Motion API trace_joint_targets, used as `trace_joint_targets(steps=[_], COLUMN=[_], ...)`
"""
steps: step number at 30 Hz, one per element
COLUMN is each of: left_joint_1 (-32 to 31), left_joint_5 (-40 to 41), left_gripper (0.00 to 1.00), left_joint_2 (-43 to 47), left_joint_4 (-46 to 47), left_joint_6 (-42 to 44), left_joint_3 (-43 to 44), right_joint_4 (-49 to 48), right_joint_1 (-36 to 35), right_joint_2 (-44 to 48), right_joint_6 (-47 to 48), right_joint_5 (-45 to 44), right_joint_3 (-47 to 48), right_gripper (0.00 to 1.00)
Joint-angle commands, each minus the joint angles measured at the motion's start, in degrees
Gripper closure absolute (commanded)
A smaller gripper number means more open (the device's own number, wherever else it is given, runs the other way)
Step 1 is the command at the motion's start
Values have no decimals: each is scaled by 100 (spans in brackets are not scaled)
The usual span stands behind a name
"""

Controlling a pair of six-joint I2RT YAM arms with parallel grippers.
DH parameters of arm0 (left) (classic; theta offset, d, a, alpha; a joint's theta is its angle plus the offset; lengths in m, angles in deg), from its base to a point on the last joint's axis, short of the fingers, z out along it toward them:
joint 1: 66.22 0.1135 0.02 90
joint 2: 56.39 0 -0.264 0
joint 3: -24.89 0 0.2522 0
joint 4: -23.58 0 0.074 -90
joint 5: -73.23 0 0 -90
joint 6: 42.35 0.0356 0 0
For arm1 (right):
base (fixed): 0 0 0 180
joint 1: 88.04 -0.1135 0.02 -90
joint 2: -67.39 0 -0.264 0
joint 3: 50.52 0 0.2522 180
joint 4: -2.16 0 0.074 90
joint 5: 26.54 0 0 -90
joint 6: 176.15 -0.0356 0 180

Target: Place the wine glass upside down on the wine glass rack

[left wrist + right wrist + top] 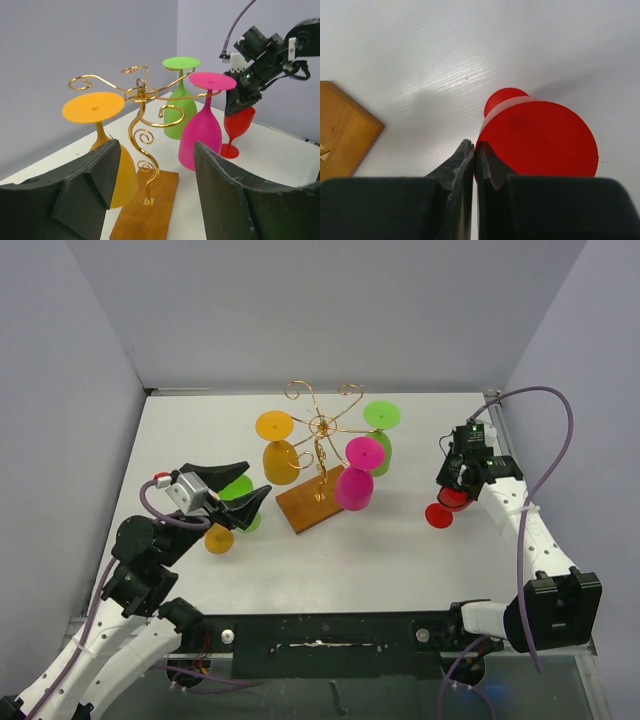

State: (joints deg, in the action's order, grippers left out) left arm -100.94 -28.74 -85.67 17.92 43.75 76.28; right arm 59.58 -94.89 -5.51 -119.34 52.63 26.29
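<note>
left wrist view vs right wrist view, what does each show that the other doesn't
Only left wrist: the rack's gold wire arms, with the orange glass, green glass and pink glass upside down around them, and the open left claw. Only right wrist: the right claw up close, shut on the rim. Both: the red wine glass in that claw, the wooden base, the table.

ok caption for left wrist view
orange glass, green glass and pink glass inverted on the gold rack; right hand grips red glass
</note>
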Motion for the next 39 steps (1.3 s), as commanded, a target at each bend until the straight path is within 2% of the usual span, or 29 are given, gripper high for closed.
trace_joint_targets(steps=[1,8,13,19,24,28,33,39], left_joint_1=[18,10,10,1,1,1,7,12], left_joint_5=[108,-77,-122,589,996,1222,1395,1276], left_gripper=[41,41,41,41,41,41,42,41], left_joint_2=[-182,-754,-1272,-1839,-2208,-2489,-2926,-3445], left_joint_4=[362,847,1268,1379,1397,1536,1695,1700], left_joint_6=[-499,-1344,-2058,-3075,-3820,-4397,-5273,-5828], left_joint_3=[573,1123,1523,2095,2431,2640,2893,3404], right_joint_4=[-197,-379,-1045,-2704,-4263,-5477,-6873,-7493], right_joint_1=[-58,-68,-172,-431,-682,-1184,-2046,-3301], right_joint_2=[262,598,949,1562,1716,1548,1293,814], right_joint_6=[89,263,335,433,487,516,814,1735], right_joint_5=[-194,-230,-202,-46,751,1324,1240,818], right_joint_3=[341,1203,1690,1571,1353,1285,1141,1254], right_gripper=[100,100,100,100,100,100,100,100])
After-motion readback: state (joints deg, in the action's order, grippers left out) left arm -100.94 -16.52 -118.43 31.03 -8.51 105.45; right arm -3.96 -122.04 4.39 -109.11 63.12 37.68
